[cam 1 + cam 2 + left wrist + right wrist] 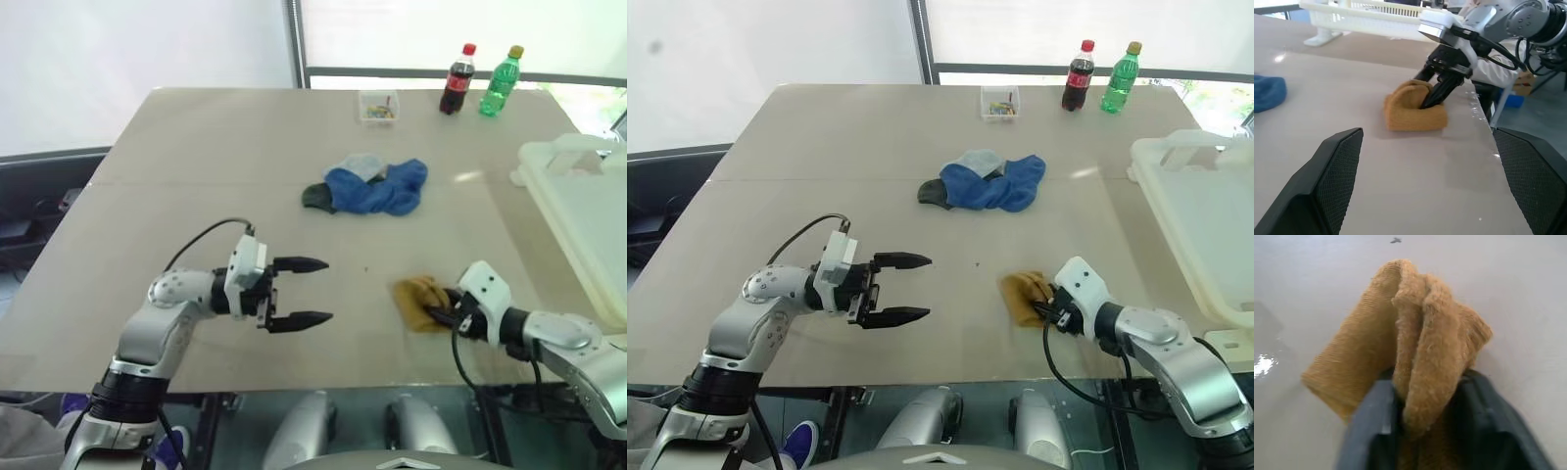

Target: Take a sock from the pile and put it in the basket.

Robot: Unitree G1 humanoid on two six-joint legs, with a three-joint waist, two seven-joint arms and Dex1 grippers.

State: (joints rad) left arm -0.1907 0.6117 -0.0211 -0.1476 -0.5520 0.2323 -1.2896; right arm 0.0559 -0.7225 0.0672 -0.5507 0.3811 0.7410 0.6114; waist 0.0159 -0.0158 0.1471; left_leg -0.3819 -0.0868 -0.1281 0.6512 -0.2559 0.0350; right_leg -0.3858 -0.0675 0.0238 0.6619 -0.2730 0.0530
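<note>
1. The right gripper has its two black fingers closed on a fold of the mustard sock, which lies bunched on the table near the front edge, right of centre and well apart from the pile.
2. The left gripper hangs over the near left of the table, jaws spread wide and holding nothing.
3. The basket sits at the table's right edge, far and right of the gripped sock.
4. The sock looks fuzzy, light and limp. It should sag and dangle when lifted, so a pinch on a doubled fold, as taken here, seems safer than one thin edge.
5. No writing can be read. The dark bottle has a red cap and red label, too small to make out; a green bottle stands beside it, a small clear box to their left.
</note>
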